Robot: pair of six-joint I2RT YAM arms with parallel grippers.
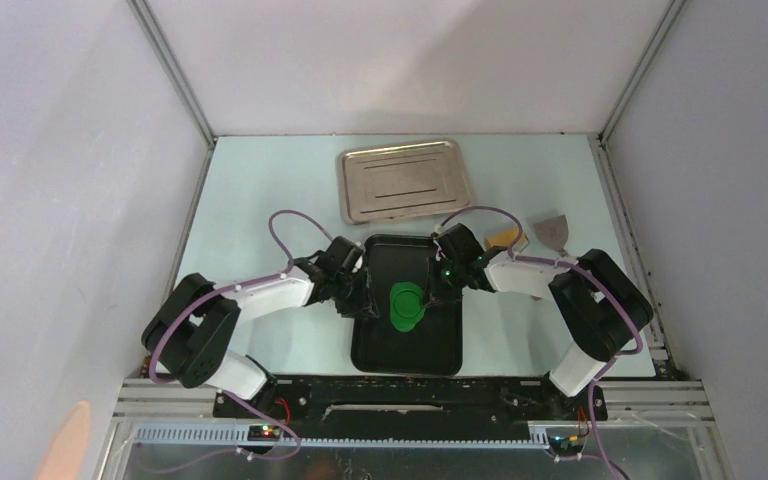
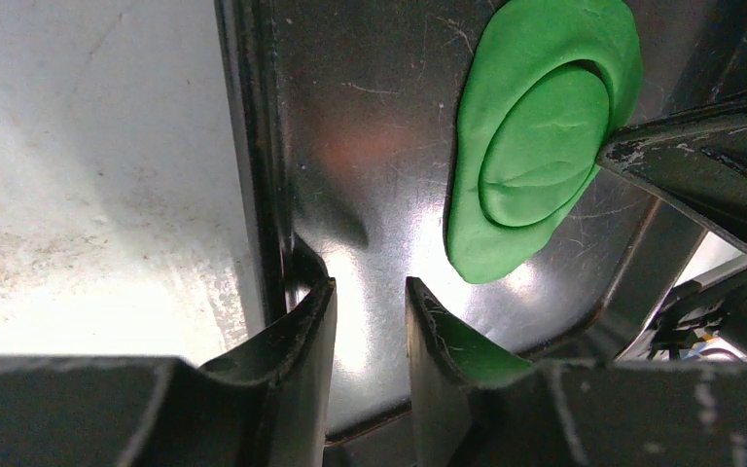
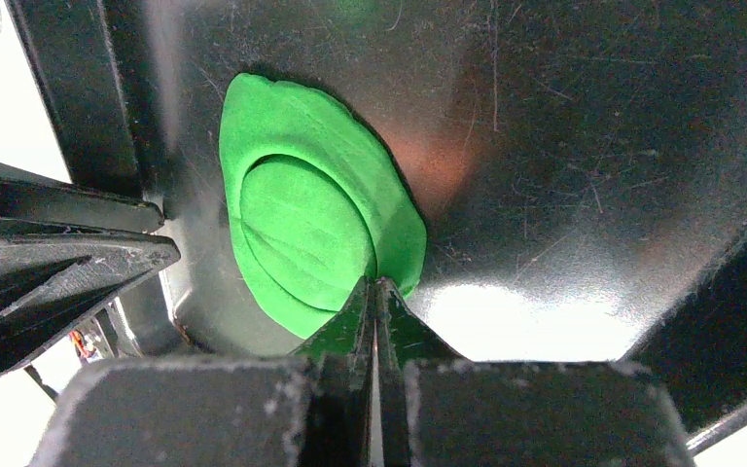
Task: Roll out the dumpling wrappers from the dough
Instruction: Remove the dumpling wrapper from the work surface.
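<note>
— Starting from our side: how are the grippers standing?

— We are seeing the left gripper hanging at the left wall of the tray. Its jaws are parted, with only bare tray floor showing between them. The right gripper is pressing its fingers fully together, tips touching the right edge of the dough.

— Is it nipping any dough?

— We are not managing to tell. The tips are meeting right at the rim, and no sliver is showing between them.

— And where is the dough lying?

— It is lying flat on the tray floor, about mid-tray, between the two grippers. Its long axis is running away from us, near to far. A round wrapper is showing inside it, outlined but sitting within the surrounding sheet.

— So which arm are we counting on?

— We are judging the right one nearer, since it is touching the dough while the left is standing apart across bare floor. Freeing the wrapper is looking like work from the right edge leftward.

— Anything farther?

— A steel pan is lying just beyond the tray.
</note>
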